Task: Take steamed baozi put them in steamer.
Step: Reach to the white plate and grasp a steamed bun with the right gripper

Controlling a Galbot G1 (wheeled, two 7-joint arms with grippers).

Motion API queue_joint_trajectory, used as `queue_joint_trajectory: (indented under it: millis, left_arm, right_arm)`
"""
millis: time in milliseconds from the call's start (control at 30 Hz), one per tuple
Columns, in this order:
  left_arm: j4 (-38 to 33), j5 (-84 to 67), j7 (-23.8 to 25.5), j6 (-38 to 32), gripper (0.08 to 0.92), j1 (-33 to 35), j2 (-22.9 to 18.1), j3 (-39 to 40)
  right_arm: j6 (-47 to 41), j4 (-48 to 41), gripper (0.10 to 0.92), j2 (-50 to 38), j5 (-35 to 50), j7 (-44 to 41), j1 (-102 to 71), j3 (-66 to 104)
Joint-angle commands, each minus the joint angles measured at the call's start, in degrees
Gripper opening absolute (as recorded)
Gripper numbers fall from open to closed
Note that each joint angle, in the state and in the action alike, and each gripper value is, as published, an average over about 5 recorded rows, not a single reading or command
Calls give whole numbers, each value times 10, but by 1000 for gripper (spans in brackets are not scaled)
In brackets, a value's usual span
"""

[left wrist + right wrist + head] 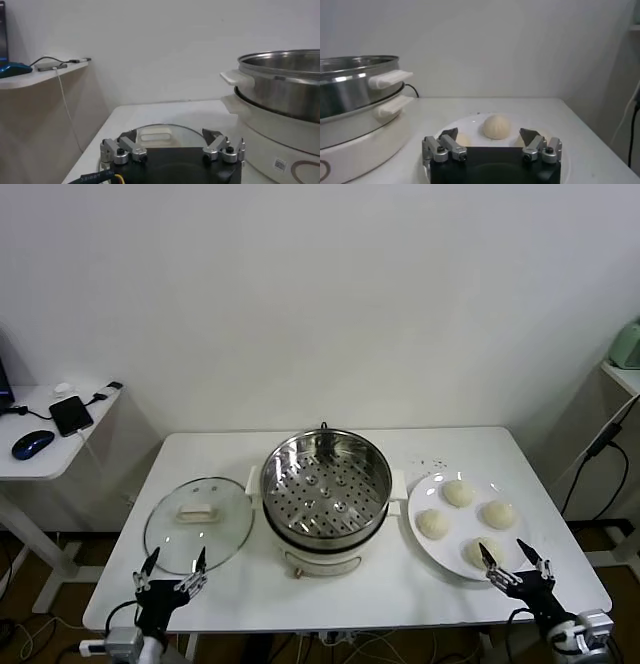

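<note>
your right gripper [518, 560] hangs jaws spread, empty, at the near rim of the plate [424, 532] holding four steamed baozi [459, 493]. left gripper [173, 569] likewise spread by the glass lid [197, 524]. steamer [326, 484] sits between, empty.

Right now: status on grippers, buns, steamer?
Left gripper open by glass lid. Right gripper open at plate edge. Four buns on plate. Steamer uncovered, empty; nothing blocking.
</note>
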Motion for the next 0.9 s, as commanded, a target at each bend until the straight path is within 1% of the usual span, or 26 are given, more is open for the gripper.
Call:
queue_joint_trajectory:
  millis: [33, 133, 233, 400, 500, 567, 667, 800, 900]
  left_arm:
    - [-2, 3, 0, 1, 823, 1, -1, 0]
    - [-5, 13, 0, 0, 823, 3, -7, 2]
    - [-9, 22, -2, -1, 823, 10, -15, 2]
    - [-21, 23, -9, -2, 823, 26, -24, 2]
    - [-27, 26, -11, -3, 823, 34, -29, 2]
    - [-30, 27, -11, -3, 823, 36, -33, 2]
    - [-31, 26, -11, -2, 823, 37, -36, -2]
    - [-33, 25, -12, -1, 823, 37, -38, -7]
    - [-33, 23, -12, 0, 823, 37, -39, -10]
  right_arm:
    - [-21, 2, 823, -15, -15, 4, 16, 10]
    - [-64, -15, 823, -55, -64, -21, 79, 16]
    - [-102, -52, 823, -112, -130, -73, 175, -2]
    - [-99, -141, 823, -208, -253, -242, 340, -88]
    - [-79, -198, 823, -246, -347, -348, 459, -165]
    - [-67, -235, 823, -257, -406, -421, 533, -229]
    - [-60, -281, 823, -257, -464, -501, 633, -323]
    - [-27, -342, 823, -237, -540, -589, 741, -436]
    - [7, -379, 823, -224, -568, -632, 798, -523]
